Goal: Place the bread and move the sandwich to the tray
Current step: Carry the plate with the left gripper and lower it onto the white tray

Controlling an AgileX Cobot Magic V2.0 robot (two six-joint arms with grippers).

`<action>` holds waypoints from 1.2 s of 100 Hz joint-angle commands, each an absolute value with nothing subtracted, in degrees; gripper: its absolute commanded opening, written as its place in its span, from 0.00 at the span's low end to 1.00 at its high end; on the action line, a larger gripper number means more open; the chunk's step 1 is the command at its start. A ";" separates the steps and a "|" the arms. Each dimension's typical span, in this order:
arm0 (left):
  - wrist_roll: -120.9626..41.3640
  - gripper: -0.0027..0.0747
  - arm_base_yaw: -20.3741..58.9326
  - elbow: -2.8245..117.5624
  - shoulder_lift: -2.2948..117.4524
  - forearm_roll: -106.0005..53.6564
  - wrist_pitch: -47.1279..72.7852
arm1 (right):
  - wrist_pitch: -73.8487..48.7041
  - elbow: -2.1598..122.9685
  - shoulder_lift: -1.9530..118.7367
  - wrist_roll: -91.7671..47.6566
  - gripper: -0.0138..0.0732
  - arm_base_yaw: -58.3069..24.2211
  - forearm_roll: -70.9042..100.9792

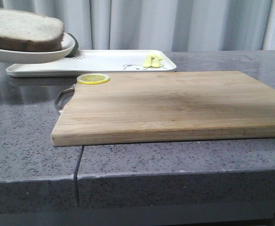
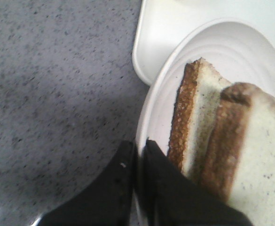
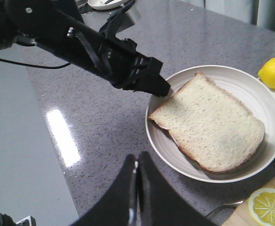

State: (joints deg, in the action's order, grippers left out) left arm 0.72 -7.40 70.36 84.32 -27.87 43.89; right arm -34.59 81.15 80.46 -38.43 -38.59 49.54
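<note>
The left gripper (image 2: 138, 165) pinches the rim of the round white plate (image 3: 250, 89), one black finger above the rim and one below; in the right wrist view its dark arm reaches in over the counter to that rim. The plate carries the sandwich (image 3: 210, 125), pale speckled bread with a brown crust, two slices stacked slightly askew. In the front view plate and sandwich sit raised near the far left of the worktop, over the left end of the tray (image 1: 104, 61). The right gripper (image 3: 136, 188) has its black fingers pressed together on nothing, above bare counter near the plate.

The worktop (image 1: 19, 141) is grey speckled stone, glossy, with a seam at its near edge. A light wooden cutting board (image 1: 175, 106) with visible grain lies across the middle toward the right edge. A lemon slice (image 1: 93, 78) rests on its far left corner. The flat white tray lies behind the board along the far edge. A whole lemon (image 3: 274, 73) sits beside the plate. Pale pleated curtains (image 1: 175, 23) hang behind
</note>
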 commanded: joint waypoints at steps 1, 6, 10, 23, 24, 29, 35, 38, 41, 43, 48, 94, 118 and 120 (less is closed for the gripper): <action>0.90 0.01 -4.88 75.21 85.13 -32.54 39.54 | -29.11 79.80 74.68 -39.25 0.08 -38.25 49.28; 0.90 0.01 -2.72 77.63 87.46 -33.08 38.83 | -27.76 77.96 72.54 -39.25 0.08 -38.25 49.11; 0.90 0.01 -1.19 79.28 89.02 -33.04 38.24 | -27.24 76.54 70.84 -39.25 0.08 -38.25 49.11; 0.90 0.01 3.21 86.45 95.59 -33.34 37.40 | -26.70 72.79 66.01 -39.25 0.08 -38.25 49.05; 0.90 0.01 3.36 87.34 95.96 -33.59 37.40 | -26.70 72.42 65.79 -39.25 0.08 -38.25 49.05; 0.90 0.01 4.08 90.43 98.58 -34.17 37.54 | -26.70 71.20 64.31 -39.25 0.08 -38.25 49.05; 0.90 0.01 4.66 94.13 101.77 -35.30 37.62 | -26.65 69.97 62.58 -39.25 0.08 -38.25 49.05; 0.90 0.01 4.66 95.73 103.17 -35.99 37.61 | -26.63 69.32 61.90 -39.25 0.08 -38.25 49.05; 0.90 0.01 4.66 97.25 104.52 -36.12 37.61 | -26.51 68.80 61.22 -39.25 0.08 -38.25 49.05; 0.90 0.01 4.66 98.38 105.50 -36.13 37.61 | -26.44 68.45 60.74 -39.25 0.08 -38.25 49.05; 0.90 0.01 4.66 100.91 107.79 -36.23 37.61 | -26.10 67.78 59.77 -39.30 0.08 -38.25 48.65; 0.90 0.01 3.29 108.34 119.00 -36.23 32.72 | -25.57 65.80 57.86 -39.31 0.08 -38.25 46.50; 0.90 0.04 2.52 108.34 119.77 -36.13 34.33 | -26.02 65.80 57.86 -39.31 0.08 -38.25 46.55; 0.90 0.07 2.28 108.34 119.88 -36.13 34.85 | -26.09 65.80 57.86 -39.31 0.08 -38.25 46.60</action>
State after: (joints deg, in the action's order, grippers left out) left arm 0.47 2.93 106.20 123.10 -33.62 36.83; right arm -28.77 64.33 59.28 -38.57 -38.59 45.44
